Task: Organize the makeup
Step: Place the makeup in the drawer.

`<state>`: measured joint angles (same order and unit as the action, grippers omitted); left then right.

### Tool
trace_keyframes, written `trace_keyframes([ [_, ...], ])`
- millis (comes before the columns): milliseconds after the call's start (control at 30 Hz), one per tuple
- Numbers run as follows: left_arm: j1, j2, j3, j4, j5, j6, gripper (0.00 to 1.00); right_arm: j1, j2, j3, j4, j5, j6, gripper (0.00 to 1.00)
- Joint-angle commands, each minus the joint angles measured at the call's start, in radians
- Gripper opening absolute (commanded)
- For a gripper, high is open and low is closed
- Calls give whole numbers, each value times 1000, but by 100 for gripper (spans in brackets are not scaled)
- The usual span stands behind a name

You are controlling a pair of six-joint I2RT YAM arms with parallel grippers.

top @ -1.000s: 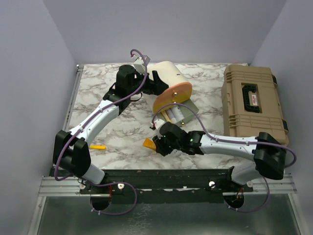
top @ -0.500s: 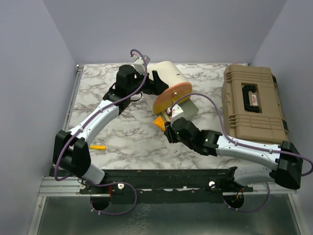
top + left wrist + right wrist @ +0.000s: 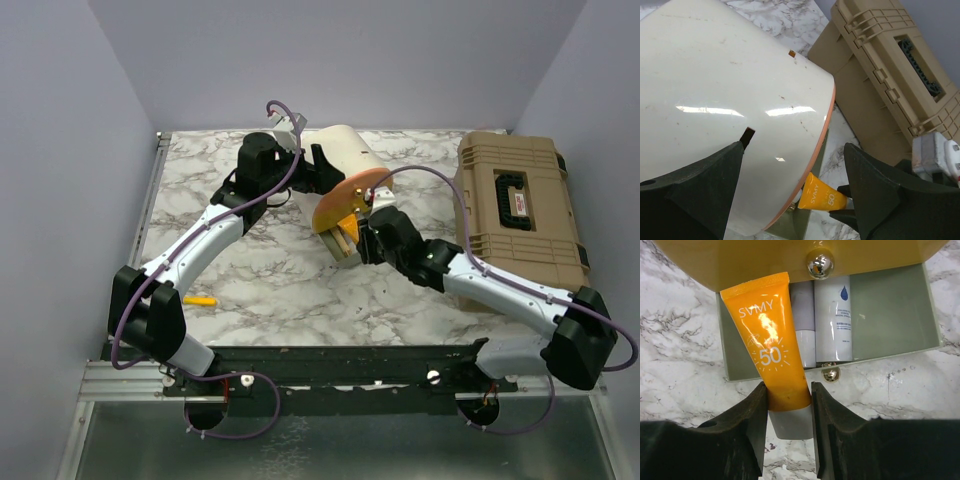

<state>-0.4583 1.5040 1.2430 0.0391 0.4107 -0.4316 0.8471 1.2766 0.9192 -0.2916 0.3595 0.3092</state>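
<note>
My right gripper is shut on the orange tube, near its grey cap. The tube's flat end reaches over the left part of a grey-green tray. Two whitish tubes lie side by side in the tray. My left gripper straddles the cream-and-orange round case and holds it tilted above the tray. The orange tube also shows in the left wrist view and the top view. A yellow pen lies near the front left.
The big tan toolbox stands shut at the right, close to my right arm. The case's orange rim hangs over the tray's far edge. Two silver knobs show, one on the case's orange end and one at the tray's near edge. Walls close the table's back and sides.
My right gripper has carried the orange tube from the table's front middle back and right to the tray under the case. The left arm and the case have not moved.
</note>
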Motion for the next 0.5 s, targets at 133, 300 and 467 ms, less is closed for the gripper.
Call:
trace_keyframes([
  [133, -3, 10, -10, -18, 9, -16, 84, -39, 143, 87, -54, -73, 43, 38],
  [300, -3, 8, -17, -18, 7, -16, 84, -45, 204, 126, -68, -24, 97, 38],
  [467, -3, 11, -16, -18, 11, -18, 84, -46, 208, 125, -37, 16, 136, 42],
])
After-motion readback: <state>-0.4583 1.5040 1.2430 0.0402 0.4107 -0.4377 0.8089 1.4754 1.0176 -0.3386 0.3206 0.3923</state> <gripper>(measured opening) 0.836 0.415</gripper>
